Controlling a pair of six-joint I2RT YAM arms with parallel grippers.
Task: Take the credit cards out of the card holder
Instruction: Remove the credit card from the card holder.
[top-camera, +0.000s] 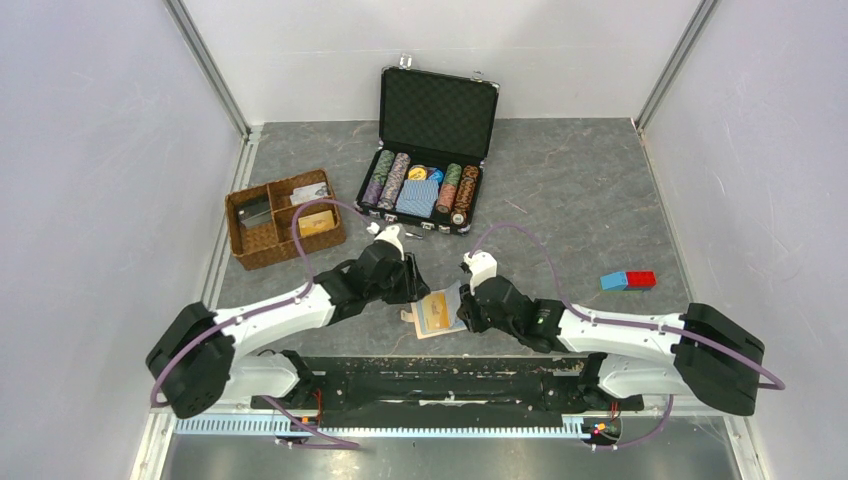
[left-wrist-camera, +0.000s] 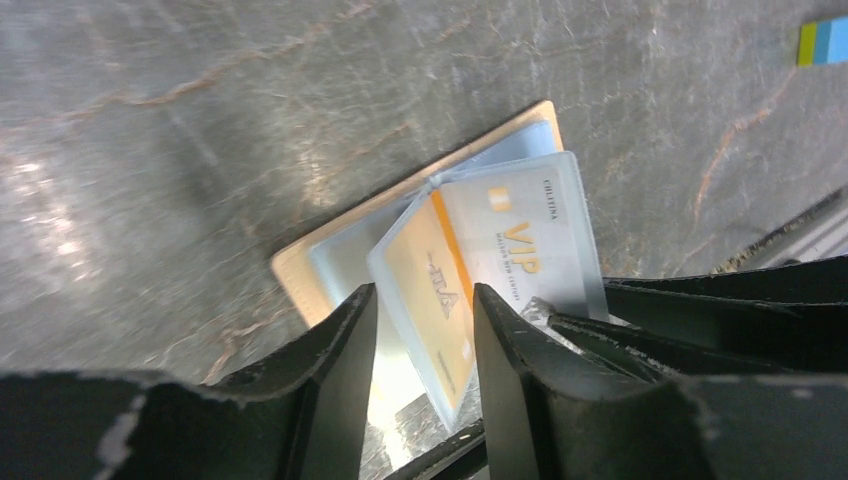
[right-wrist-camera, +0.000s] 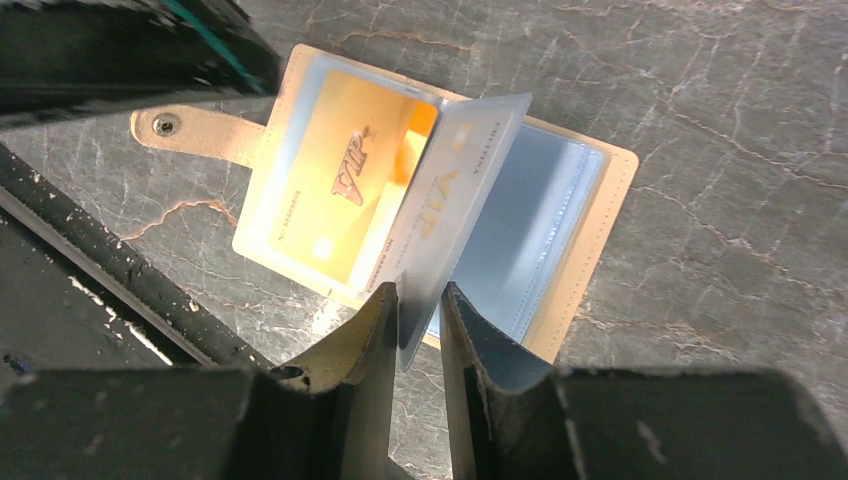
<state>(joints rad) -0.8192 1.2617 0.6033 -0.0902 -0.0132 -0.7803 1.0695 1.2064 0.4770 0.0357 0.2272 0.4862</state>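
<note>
The tan card holder lies open on the table between my two grippers, its strap tab pointing to the left. A gold credit card sits in the flat pale blue pocket. A silver VIP card is in a clear sleeve that stands up from the spine. My left gripper is open, its fingers either side of the gold card's pocket with gaps showing. My right gripper straddles the raised sleeve's edge. Its jaws stand narrowly apart, and the sleeve rests against one finger.
A brown wicker divided tray with a few cards stands at the left. An open black case of poker chips sits at the back. Blue and red blocks lie to the right. The black base rail runs just near of the holder.
</note>
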